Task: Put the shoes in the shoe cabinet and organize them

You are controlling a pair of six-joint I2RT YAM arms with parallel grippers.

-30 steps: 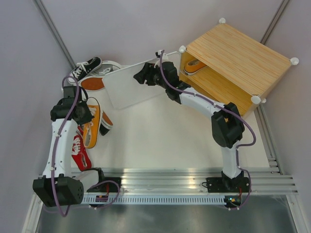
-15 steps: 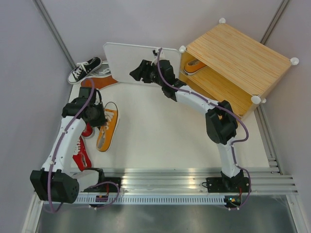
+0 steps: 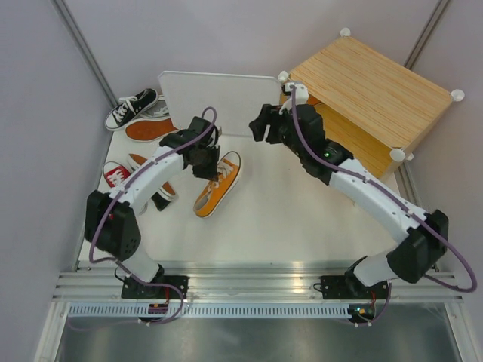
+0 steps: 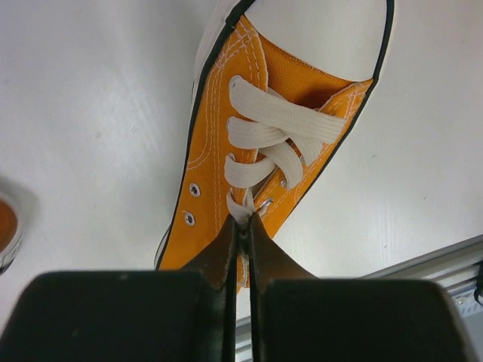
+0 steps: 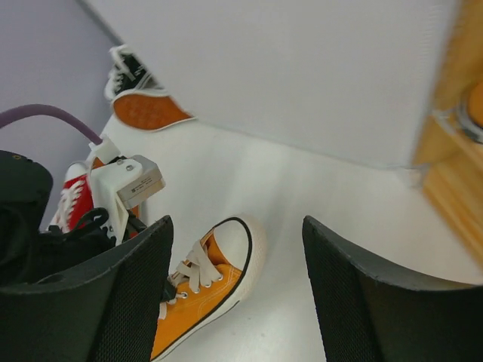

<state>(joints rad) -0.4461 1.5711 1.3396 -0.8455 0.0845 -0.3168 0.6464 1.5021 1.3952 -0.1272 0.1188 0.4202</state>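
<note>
The left arm (image 3: 147,181) and right arm (image 3: 373,197) share white link shells, bulky black joint housings and a purple cable running along each. The right fingers (image 5: 355,302) are broad black pads with fine mesh texture; the left fingers (image 4: 121,317) are matte black, tapering thin. A green light seems lit on the right arm.

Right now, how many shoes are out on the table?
6. The orange shoe mid-table, pinched by the left gripper; black shoe, grey shoe and sole-up shoe far left; red shoe and one half-hidden shoe under the left arm. Others may be hidden behind the door.
</note>
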